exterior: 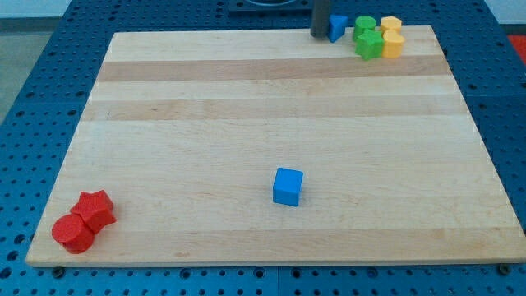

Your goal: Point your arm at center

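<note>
My rod comes down at the view's top, right of the middle, and my tip (pixel 319 36) rests on the wooden board (pixel 271 107) at its top edge. A blue triangular block (pixel 337 27) touches the tip's right side. Right of it stand a green round block (pixel 365 24) and a green star-shaped block (pixel 369 43), then two yellow blocks (pixel 392 38) packed close. A blue cube (pixel 288 186) sits alone below the board's centre. A red star-shaped block (pixel 95 209) and a red round block (pixel 72 233) lie at the bottom left corner.
The board lies on a blue perforated table (pixel 33 90) that shows on all sides. The board's top edge runs just behind my tip.
</note>
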